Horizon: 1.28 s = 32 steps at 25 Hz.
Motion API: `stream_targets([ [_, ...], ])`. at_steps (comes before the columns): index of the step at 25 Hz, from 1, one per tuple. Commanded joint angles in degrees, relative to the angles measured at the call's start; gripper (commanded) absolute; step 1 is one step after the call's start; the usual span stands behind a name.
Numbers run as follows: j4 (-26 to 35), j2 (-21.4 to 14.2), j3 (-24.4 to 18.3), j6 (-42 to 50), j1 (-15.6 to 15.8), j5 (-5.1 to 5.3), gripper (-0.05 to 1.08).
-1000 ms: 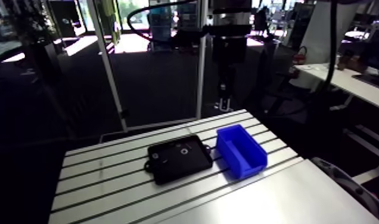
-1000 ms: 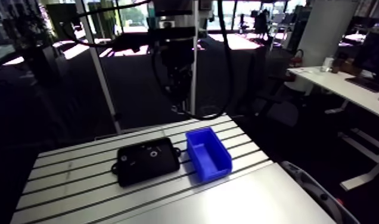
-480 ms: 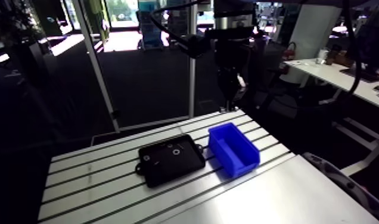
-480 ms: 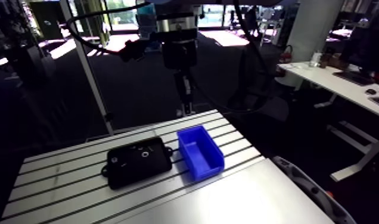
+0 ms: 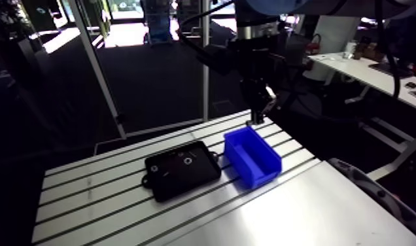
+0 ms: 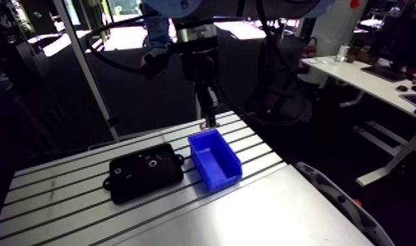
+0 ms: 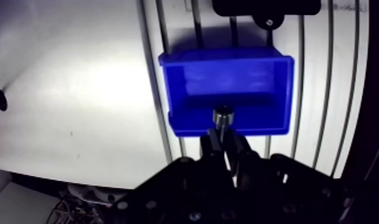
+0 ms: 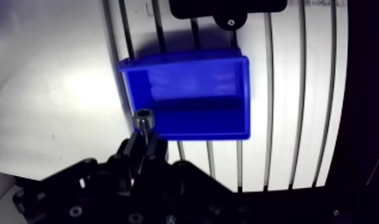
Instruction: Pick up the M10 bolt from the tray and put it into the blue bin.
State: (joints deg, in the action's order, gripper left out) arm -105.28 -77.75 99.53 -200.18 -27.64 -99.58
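The gripper [image 7: 224,136] is clamped on the M10 bolt [image 7: 223,115], whose round head stands up from between the two dark fingers [image 7: 212,143]. In the wrist view the bolt shows over the blue bin [image 7: 287,89], against the wall of the bin that lies farthest from the black tray [image 7: 263,6]. The bolt is held above the bin, not touching it. In the arm view the tray [image 5: 184,182] lies flat on the slotted table [image 5: 106,203] just beside the bin's long side, with a few small pale parts [image 5: 186,159] in it. Against the earlier pictures the whole arm view has shifted, so the camera has moved a little. The tray and the bin have kept their places side by side on the table. What has changed is the gripper's place. Earlier it hung lined up with the ground behind the table's far edge, well apart from the bin. Now its tip shows right at the bin's far end.
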Motion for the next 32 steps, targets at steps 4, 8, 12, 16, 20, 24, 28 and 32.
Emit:
stream_targets([
  [4, -6.7, 4.0, 2.6, 0.0, -0.6, -0.57, 0.98],
  [8, -9.0, 6.0, 3.3, 0.0, -0.7, -0.66, 0.98],
  [12, -10.4, 7.4, 4.1, 0.6, -0.6, -0.66, 0.97],
  [16, -11.7, 8.8, 4.5, 0.8, -0.6, -0.66, 0.97],
  [20, -12.6, 10.0, 5.0, 0.9, -0.6, -0.66, 0.97],
  [24, -13.2, 11.3, 5.8, 1.4, -0.6, -0.75, 0.96],
  [28, -13.3, 12.1, 6.1, 1.6, -0.6, -1.10, 0.96],
  [32, -15.8, 13.4, 6.5, 1.7, -0.6, -1.71, 0.95],
])
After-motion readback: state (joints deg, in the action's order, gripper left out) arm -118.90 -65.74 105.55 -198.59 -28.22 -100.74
